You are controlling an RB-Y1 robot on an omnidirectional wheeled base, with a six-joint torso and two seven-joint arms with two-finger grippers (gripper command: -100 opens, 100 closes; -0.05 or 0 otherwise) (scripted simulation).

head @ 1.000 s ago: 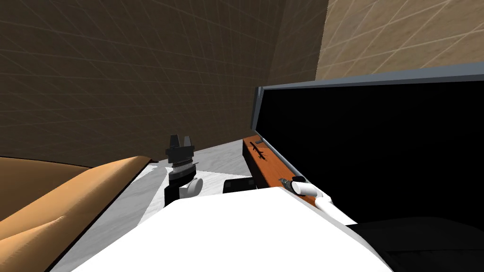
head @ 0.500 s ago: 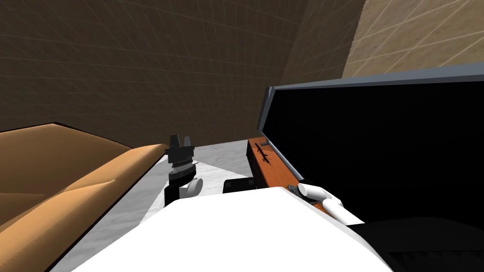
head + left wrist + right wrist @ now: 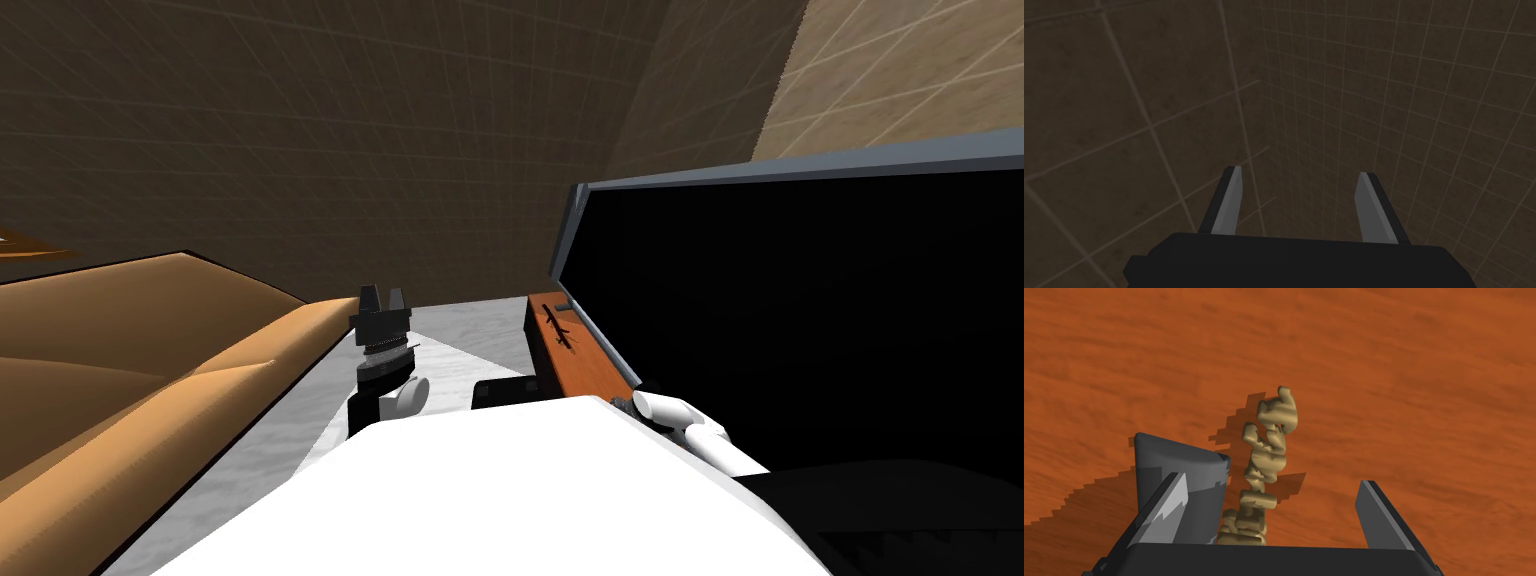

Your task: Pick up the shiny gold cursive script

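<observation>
Gold cursive script point(image 3: 1269, 453) lying on orange wood bench point(image 3: 1424, 388), centre-right in head view, bracketed by spread fingers of right hand point(image 3: 1270, 479), ungripped; approach looks done, close and lift pending; left hand point(image 3: 1300, 171) raised, fingers apart.
</observation>
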